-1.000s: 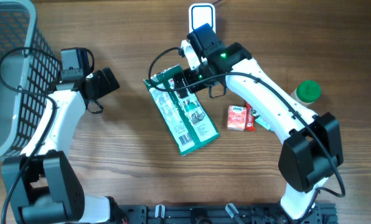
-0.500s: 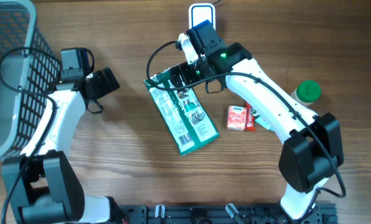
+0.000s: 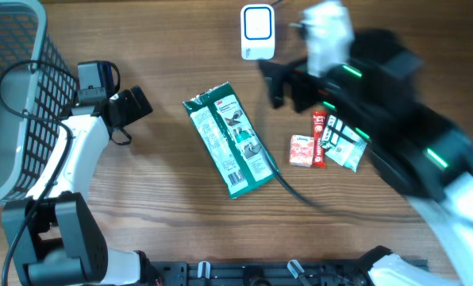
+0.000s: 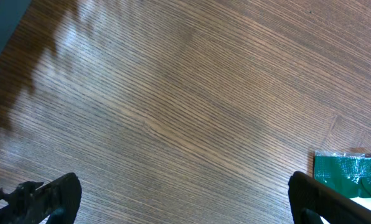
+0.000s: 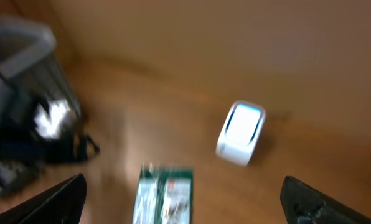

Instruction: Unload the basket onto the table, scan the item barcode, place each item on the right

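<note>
Suddenly right gripper no longer over the green packet.

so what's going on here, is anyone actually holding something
Nothing is held right now. The green plastic packet lies flat on the wooden table, apart from the white barcode scanner. The right hand is open and empty, high over the table and blurred. The left hand is open too, over bare wood near the grey wire basket.
</note>
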Tool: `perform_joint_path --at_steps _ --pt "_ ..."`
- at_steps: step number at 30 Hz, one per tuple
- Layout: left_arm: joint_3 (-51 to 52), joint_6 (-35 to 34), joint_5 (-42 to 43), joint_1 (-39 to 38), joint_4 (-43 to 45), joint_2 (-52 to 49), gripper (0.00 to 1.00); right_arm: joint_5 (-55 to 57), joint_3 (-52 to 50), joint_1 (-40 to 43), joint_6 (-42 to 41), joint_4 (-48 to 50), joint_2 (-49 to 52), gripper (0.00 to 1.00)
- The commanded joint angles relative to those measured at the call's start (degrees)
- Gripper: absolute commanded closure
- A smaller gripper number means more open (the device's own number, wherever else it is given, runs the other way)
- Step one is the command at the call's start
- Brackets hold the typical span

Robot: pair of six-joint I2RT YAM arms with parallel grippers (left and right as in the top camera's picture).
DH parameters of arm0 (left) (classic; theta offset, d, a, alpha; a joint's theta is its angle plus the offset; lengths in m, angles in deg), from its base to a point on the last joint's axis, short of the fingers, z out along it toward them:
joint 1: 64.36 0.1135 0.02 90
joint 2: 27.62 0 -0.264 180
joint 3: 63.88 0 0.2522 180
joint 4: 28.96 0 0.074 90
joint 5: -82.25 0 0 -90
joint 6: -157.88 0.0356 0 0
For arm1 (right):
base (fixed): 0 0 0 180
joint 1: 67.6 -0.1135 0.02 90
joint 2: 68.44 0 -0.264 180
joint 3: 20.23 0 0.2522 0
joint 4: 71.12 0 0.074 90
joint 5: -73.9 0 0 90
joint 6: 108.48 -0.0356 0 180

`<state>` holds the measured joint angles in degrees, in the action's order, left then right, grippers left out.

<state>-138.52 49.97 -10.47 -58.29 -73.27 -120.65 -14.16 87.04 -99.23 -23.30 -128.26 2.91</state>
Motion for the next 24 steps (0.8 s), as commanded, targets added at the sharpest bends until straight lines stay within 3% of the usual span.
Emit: perform_joint_path --at_steps 1,9,14,18,24 --pt "-0.5 -0.4 -0.5 0.1 0.1 0.3 0.0 3.3 -0.7 3.0 1.9 -0.1 -10.7 0.0" --pt "-0.5 -0.4 -0.5 0.1 0.1 0.3 0.0 3.2 -20.6 14.8 1.6 -0.1 -38.4 0.0" --pt "-0.5 -0.4 -0.6 0.1 0.1 0.3 0.0 3.2 -37.4 19.8 1.6 6.5 -54.9 0.0" --pt "-0.5 -0.4 -0.5 0.1 0.1 0.3 0.0 0.7 -52.7 23.4 1.9 21.3 -64.9 0.0" --pt "-0.5 -0.4 -0.5 0.1 0.1 0.3 0.0 -3.8 -70.9 26.3 1.5 47.8 -70.0 0.0"
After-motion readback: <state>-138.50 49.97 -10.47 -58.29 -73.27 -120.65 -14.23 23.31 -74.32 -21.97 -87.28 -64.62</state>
